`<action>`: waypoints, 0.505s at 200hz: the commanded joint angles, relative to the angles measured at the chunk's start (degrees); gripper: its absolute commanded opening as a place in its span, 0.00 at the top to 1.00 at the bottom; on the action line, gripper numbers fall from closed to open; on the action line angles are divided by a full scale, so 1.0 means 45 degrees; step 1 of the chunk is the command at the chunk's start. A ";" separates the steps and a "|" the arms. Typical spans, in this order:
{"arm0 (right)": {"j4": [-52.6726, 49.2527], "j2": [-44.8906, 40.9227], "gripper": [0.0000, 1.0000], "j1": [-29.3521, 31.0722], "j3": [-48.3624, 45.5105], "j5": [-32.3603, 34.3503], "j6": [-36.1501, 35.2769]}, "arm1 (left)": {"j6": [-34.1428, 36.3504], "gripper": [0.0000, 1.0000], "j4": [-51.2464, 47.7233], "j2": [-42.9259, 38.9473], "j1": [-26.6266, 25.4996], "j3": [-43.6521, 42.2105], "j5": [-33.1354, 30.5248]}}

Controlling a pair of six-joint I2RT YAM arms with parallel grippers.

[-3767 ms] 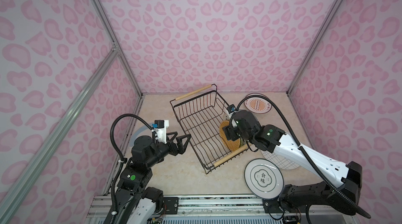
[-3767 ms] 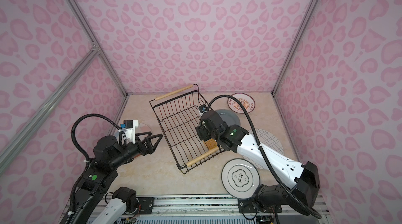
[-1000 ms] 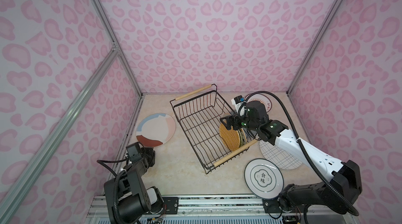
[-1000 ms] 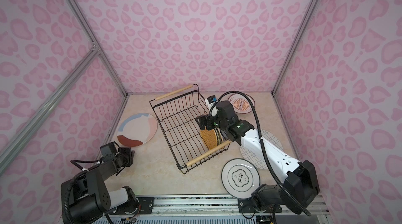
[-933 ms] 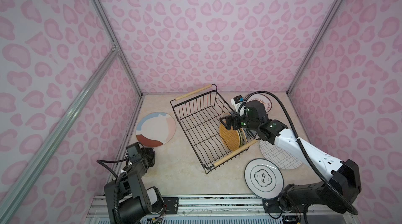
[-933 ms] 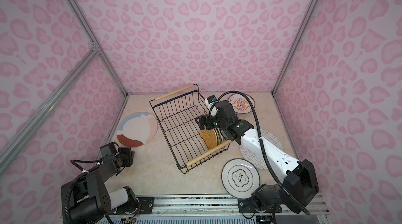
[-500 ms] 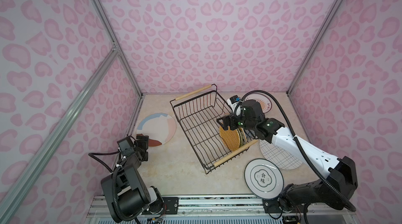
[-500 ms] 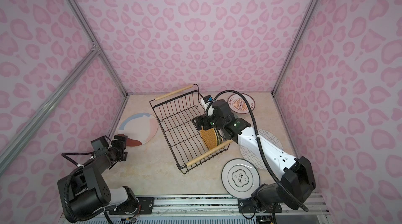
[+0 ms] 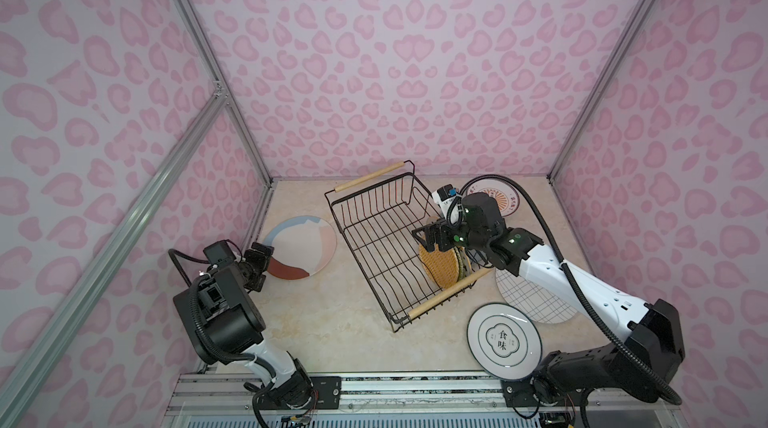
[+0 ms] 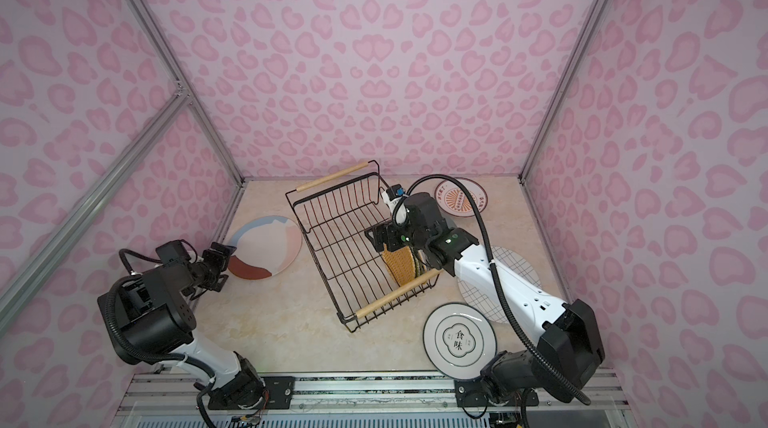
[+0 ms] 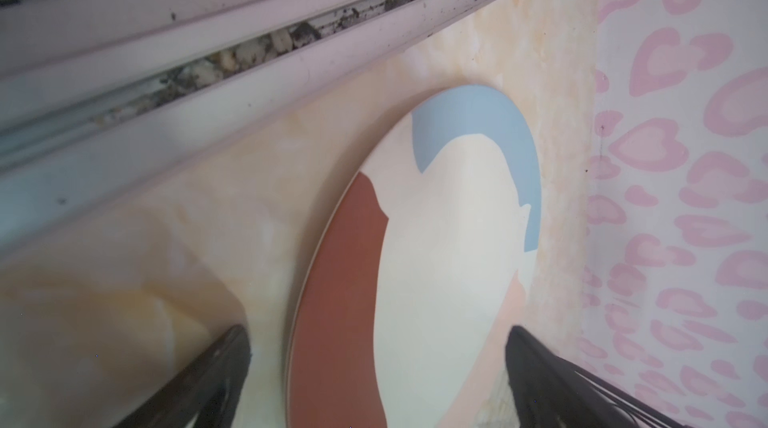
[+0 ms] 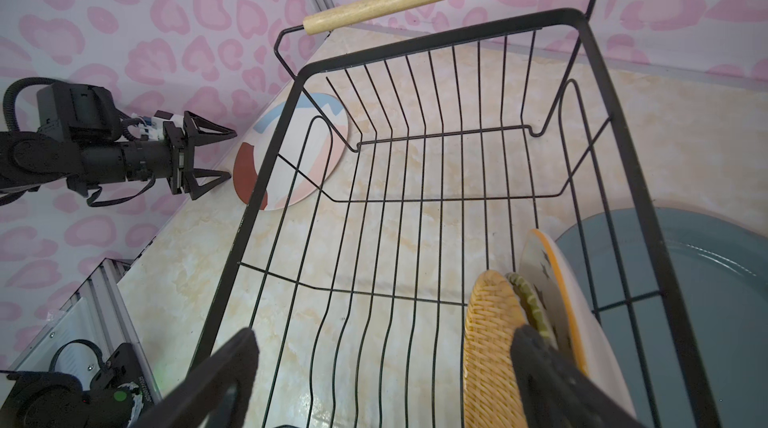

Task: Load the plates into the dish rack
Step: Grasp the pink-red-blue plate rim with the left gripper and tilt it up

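The black wire dish rack [image 9: 374, 234] [image 10: 340, 247] [image 12: 415, 164] stands mid-table. A yellow woven plate [image 9: 442, 270] [image 10: 401, 265] [image 12: 490, 342] stands on edge in it, beside a green-rimmed one [image 12: 530, 301] and a starred plate [image 12: 548, 288]. My right gripper [image 9: 428, 238] [image 10: 376, 241] [image 12: 386, 336] hangs open over the rack, one finger by the woven plate's rim. A blue, rust and cream plate [image 9: 301, 247] [image 10: 266, 247] [image 11: 436, 259] lies flat at the left. My left gripper [image 9: 266, 268] [image 10: 226, 265] [image 11: 376, 334] is open at its near edge, holding nothing.
A grey-blue plate [image 12: 685, 280] lies just outside the rack's right wall. Flat on the table at the right are a grid plate [image 9: 536, 299], a plate with Chinese characters [image 9: 503, 340] and an orange sunburst plate [image 9: 498, 197]. The left wall rail [image 11: 249, 85] runs close to the left gripper.
The left arm has swung down from the rack's left side to the multicoloured plate's edge and its jaws are still open. The right gripper has shifted slightly left over the rack.
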 commanded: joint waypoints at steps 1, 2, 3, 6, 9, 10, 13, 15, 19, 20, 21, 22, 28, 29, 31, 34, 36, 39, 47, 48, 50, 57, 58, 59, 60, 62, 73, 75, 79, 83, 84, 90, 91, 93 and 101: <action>0.0376 -0.0199 0.06 0.0019 -0.0228 -0.0224 0.0032 | 0.2244 0.02 -0.2468 0.0937 0.0182 0.0877 -0.0015; 0.0385 -0.0207 0.06 0.0018 -0.0244 -0.0228 0.0036 | 0.2304 0.02 -0.2523 0.0969 0.0182 0.0927 0.0012; 0.0390 -0.0212 0.06 0.0017 -0.0252 -0.0230 0.0028 | 0.2364 0.02 -0.2580 0.1014 0.0173 0.0982 0.0036; 0.0395 -0.0242 0.06 0.0009 -0.0298 -0.0237 0.0039 | 0.2540 0.02 -0.2757 0.1137 0.0181 0.1122 0.0118; 0.0412 -0.0263 0.06 -0.0009 -0.0318 -0.0233 0.0038 | 0.2702 0.02 -0.2903 0.1264 0.0183 0.1281 0.0186; 0.0413 -0.0259 0.06 -0.0006 -0.0328 -0.0233 0.0029 | 0.2758 0.02 -0.2956 0.1298 0.0183 0.1325 0.0211; 0.0432 -0.0290 0.06 -0.0004 -0.0366 -0.0257 0.0039 | 0.2907 0.02 -0.3121 0.1429 0.0168 0.1470 0.0284; 0.0433 -0.0292 0.06 0.0006 -0.0372 -0.0254 0.0030 | 0.3018 0.03 -0.3241 0.1508 0.0164 0.1560 0.0316; 0.0462 -0.0311 0.06 -0.0013 -0.0419 -0.0267 0.0037 | 0.3184 0.03 -0.3476 0.1648 0.0182 0.1756 0.0340; 0.0468 -0.0322 0.06 -0.0008 -0.0428 -0.0269 0.0039 | 0.3224 0.03 -0.3525 0.1676 0.0172 0.1796 0.0356; 0.0473 -0.0321 0.06 0.0000 -0.0448 -0.0281 0.0040 | 0.3263 0.03 -0.3559 0.1700 0.0177 0.1826 0.0374; 0.0473 -0.0327 0.06 -0.0002 -0.0442 -0.0286 0.0030 | 0.3302 0.03 -0.3596 0.1731 0.0180 0.1861 0.0392; 0.0507 -0.0355 0.06 -0.0021 -0.0497 -0.0309 0.0034 | 0.3521 0.03 -0.3814 0.1860 0.0180 0.2028 0.0501; 0.0510 -0.0354 0.06 -0.0022 -0.0496 -0.0310 0.0037 | 0.3558 0.03 -0.3850 0.1879 0.0181 0.2050 0.0515; 0.0526 -0.0368 0.06 -0.0018 -0.0504 -0.0320 0.0049 | 0.3605 0.03 -0.3917 0.1928 0.0168 0.2105 0.0535; 0.0546 -0.0377 0.06 -0.0015 -0.0537 -0.0321 0.0049 | 0.3662 0.03 -0.4015 0.1996 0.0161 0.2171 0.0556; 0.0560 -0.0388 0.06 -0.0026 -0.0559 -0.0328 0.0052 | 0.3700 0.03 -0.4066 0.2026 0.0163 0.2208 0.0589; 0.0584 -0.0401 0.06 -0.0028 -0.0571 -0.0340 0.0059 | 0.3760 0.03 -0.4139 0.2076 0.0173 0.2262 0.0641; 0.0628 -0.0419 0.06 -0.0033 -0.0623 -0.0359 0.0055 | 0.3987 0.03 -0.4324 0.2215 0.0149 0.2423 0.0879; 0.0639 -0.0415 0.06 -0.0047 -0.0627 -0.0364 0.0057 | 0.4026 0.03 -0.4359 0.2233 0.0146 0.2442 0.0909; 0.0658 -0.0436 0.06 -0.0063 -0.0645 -0.0383 0.0060 | 0.4064 0.03 -0.4425 0.2261 0.0144 0.2491 0.0921; 0.0687 -0.0449 0.06 -0.0075 -0.0677 -0.0389 0.0069 | 0.4238 0.03 -0.4638 0.2387 0.0107 0.2614 0.0965; 0.0688 -0.0450 0.06 -0.0079 -0.0683 -0.0389 0.0064 | 0.4258 0.03 -0.4663 0.2407 0.0096 0.2636 0.0971; 0.0688 -0.0450 0.06 -0.0079 -0.0683 -0.0389 0.0064 | 0.4269 0.03 -0.4685 0.2417 0.0091 0.2666 0.0984; 0.0703 -0.0455 0.06 -0.0066 -0.0688 -0.0393 0.0061 | 0.4293 0.03 -0.4716 0.2431 0.0088 0.2671 0.1000; 0.0706 -0.0461 0.06 -0.0092 -0.0694 -0.0400 0.0065 | 0.4331 0.03 -0.4763 0.2457 0.0071 0.2700 0.1022; 0.0739 -0.0499 0.06 -0.0120 -0.0738 -0.0423 0.0069 | 0.4404 0.04 -0.4882 0.2528 0.0029 0.2755 0.1140; 0.0743 -0.0494 0.06 -0.0130 -0.0753 -0.0425 0.0074 | 0.4408 0.04 -0.4883 0.2535 0.0027 0.2750 0.1184; 0.0764 -0.0514 0.06 -0.0134 -0.0752 -0.0428 0.0072 | 0.4400 0.04 -0.4866 0.2543 0.0009 0.2728 0.1316; 0.0781 -0.0519 0.06 -0.0142 -0.0767 -0.0428 0.0077 | 0.4412 0.04 -0.4828 0.2544 -0.0011 0.2716 0.1438; 0.0783 -0.0524 0.06 -0.0141 -0.0777 -0.0428 0.0078 | 0.4414 0.04 -0.4826 0.2544 -0.0022 0.2706 0.1462; 0.0786 -0.0519 0.06 -0.0148 -0.0801 -0.0459 0.0072 | 0.4425 0.04 -0.4842 0.2515 -0.0083 0.2715 0.1508; 0.0786 -0.0514 0.06 -0.0164 -0.0794 -0.0463 0.0076 | 0.4420 0.04 -0.4843 0.2510 -0.0097 0.2715 0.1506; 0.0786 -0.0515 0.06 -0.0175 -0.0789 -0.0475 0.0079 | 0.4436 0.04 -0.4844 0.2491 -0.0107 0.2716 0.1505; 0.0815 -0.0495 0.06 -0.0198 -0.0805 -0.0486 0.0068 | 0.4438 0.04 -0.4882 0.2407 -0.0147 0.2716 0.1505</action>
